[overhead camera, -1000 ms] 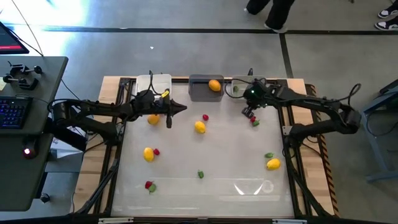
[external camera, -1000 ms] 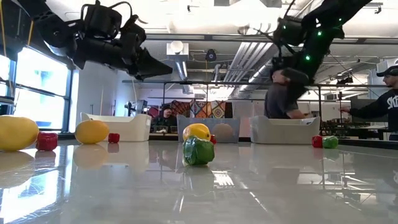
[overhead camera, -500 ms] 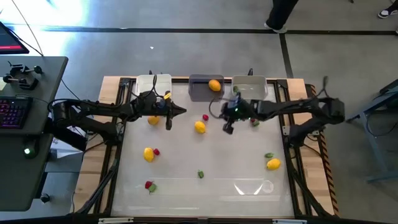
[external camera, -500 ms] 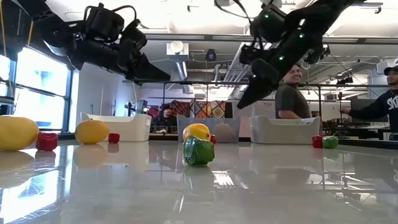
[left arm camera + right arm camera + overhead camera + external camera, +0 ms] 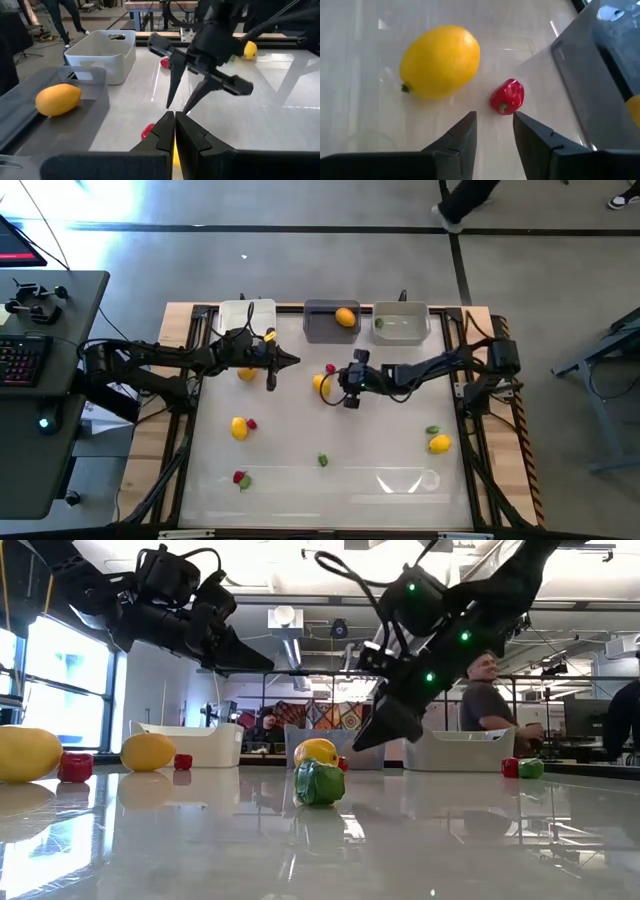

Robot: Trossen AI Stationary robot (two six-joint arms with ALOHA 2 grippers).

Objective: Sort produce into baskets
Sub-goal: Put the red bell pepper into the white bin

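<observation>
Glossy white table (image 5: 380,440); right hand (image 5: 338,387) ajar beside lemon (image 5: 321,384), left hand (image 5: 291,359) closed, empty

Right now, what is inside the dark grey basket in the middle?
One orange-yellow fruit lies inside the dark grey basket, toward its right end. The rest of its floor looks bare; nothing covers it.

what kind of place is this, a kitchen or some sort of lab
Most likely a robotics lab or workshop, not a kitchen. Two robot arms work on a framed table, a desk with a keyboard stands beside it, and the low view shows exposed ceiling ducts and people at workstations behind.
</observation>
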